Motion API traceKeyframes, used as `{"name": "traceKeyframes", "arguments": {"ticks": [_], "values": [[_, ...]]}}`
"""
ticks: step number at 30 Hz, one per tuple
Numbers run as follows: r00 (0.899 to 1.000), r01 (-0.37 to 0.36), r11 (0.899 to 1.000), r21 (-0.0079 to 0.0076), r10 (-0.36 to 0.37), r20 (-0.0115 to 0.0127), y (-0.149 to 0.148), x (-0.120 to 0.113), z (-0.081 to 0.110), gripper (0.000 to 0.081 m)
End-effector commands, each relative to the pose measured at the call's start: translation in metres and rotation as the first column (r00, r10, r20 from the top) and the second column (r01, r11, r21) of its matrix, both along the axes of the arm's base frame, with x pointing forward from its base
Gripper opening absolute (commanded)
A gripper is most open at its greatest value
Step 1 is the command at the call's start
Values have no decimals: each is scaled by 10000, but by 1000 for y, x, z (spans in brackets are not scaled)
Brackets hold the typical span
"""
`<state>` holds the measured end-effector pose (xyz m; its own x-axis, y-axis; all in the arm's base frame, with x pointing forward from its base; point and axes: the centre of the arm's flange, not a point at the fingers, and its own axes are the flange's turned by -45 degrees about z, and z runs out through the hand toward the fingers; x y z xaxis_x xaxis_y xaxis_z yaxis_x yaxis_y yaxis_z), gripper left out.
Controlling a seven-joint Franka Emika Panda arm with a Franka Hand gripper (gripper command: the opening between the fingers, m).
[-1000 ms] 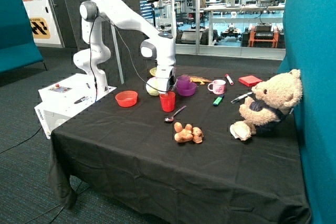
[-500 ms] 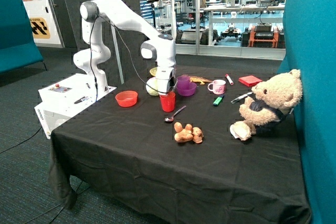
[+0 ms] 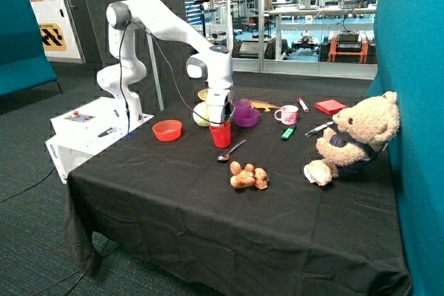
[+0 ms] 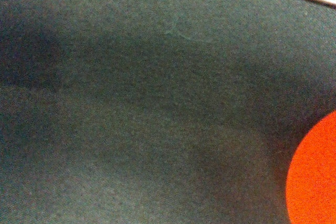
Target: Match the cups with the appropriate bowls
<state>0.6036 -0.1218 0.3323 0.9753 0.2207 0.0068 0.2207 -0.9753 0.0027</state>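
The table (image 3: 173, 199) carried all the task items on a black cloth. The purple cup (image 3: 242, 108) already stood in the purple bowl (image 3: 248, 119), so that pairing appeared complete. The red bowl (image 3: 167, 130) sat empty, well apart from the red cup (image 3: 220, 134). The gripper (image 3: 220, 122) stood at the red cup's rim (whether the jaws held it could not be told). The next move likely called for carrying the cup to the red bowl. No writing was legible.
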Motion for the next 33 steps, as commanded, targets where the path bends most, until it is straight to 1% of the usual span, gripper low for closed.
{"name": "traceKeyframes", "arguments": {"ticks": [1, 6, 11, 26, 33], "values": [[10000, -27, 10000, 11, 27, -73, 1, 0, -3, 0], [10000, -50, 10000, 11, 50, -73, 3, 0, -3, 0], [9999, -88, 10000, 11, 89, -73, 5, -1, 2, 0], [9996, -278, 9996, 11, 279, -73, 12, 2, 38, 0], [9992, -400, 9992, 11, 400, -73, 14, -5, 52, 0]]}}
